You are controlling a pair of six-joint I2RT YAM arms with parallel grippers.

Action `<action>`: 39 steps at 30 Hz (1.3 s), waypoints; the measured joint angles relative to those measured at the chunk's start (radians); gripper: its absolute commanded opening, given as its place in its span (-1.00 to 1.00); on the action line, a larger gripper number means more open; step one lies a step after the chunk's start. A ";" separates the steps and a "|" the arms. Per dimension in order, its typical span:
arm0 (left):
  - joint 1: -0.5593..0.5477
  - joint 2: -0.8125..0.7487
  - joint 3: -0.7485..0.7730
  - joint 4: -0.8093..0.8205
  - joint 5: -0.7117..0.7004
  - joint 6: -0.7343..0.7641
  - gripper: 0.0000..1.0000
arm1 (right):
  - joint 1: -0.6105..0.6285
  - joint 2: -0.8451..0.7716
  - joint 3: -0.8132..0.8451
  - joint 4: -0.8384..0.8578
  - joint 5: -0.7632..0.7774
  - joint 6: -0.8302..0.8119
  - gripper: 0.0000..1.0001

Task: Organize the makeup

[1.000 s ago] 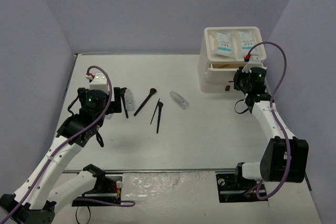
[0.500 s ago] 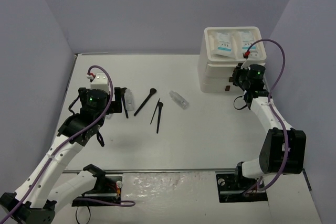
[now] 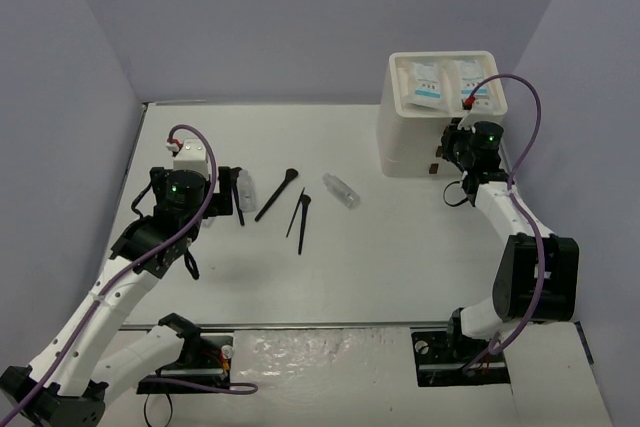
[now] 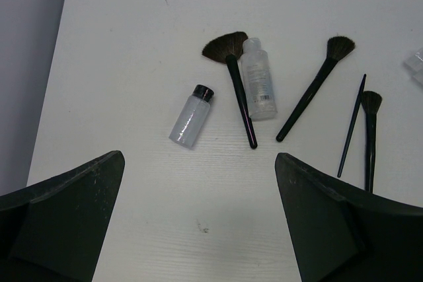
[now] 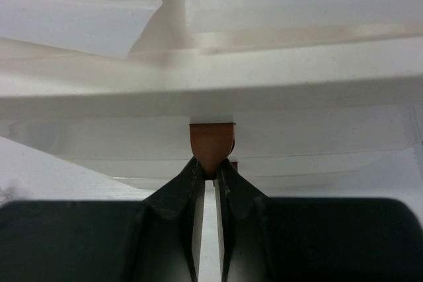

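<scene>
Two white sachets with blue print (image 3: 447, 83) lie on top of the white drawer box (image 3: 415, 142). My right gripper (image 3: 444, 156) is shut on a brown drawer handle (image 5: 211, 143), its tips (image 5: 211, 171) pinching it against the box front. On the table lie black brushes (image 3: 277, 194), two thinner ones (image 3: 300, 215) and a clear vial (image 3: 340, 190). My left gripper (image 4: 198, 229) is open and empty just in front of a black-capped vial (image 4: 191, 115), a fan brush (image 4: 232, 84) and a clear bottle (image 4: 258, 88). No wooden stick is in view.
The box stands at the table's back right, near the purple wall. The left table edge (image 4: 49, 97) runs close to my left gripper. Another brush (image 4: 317, 84) and two thin brushes (image 4: 362, 130) lie to its right.
My right gripper moved toward the box with the handle in it, and the drawer that stood pulled out is now flush with the box front. The left arm has not moved.
</scene>
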 measured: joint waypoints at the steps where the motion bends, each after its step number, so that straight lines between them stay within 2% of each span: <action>1: 0.000 0.001 0.000 0.000 0.000 0.000 0.94 | 0.000 0.000 0.000 0.000 -0.001 0.000 -0.67; 12: 0.000 0.006 0.000 0.000 0.001 0.000 0.94 | -0.001 -0.058 -0.011 -0.005 -0.003 -0.007 0.07; 17: 0.000 0.006 0.000 0.000 0.008 0.000 0.94 | -0.001 -0.121 -0.038 -0.004 -0.003 -0.009 0.14; 24: 0.000 0.006 0.000 0.000 0.011 0.000 0.94 | -0.001 -0.122 -0.109 -0.002 -0.009 -0.009 0.18; 39: 0.000 0.006 0.000 0.000 0.011 0.002 0.94 | -0.002 0.065 -0.130 0.092 -0.033 -0.038 0.10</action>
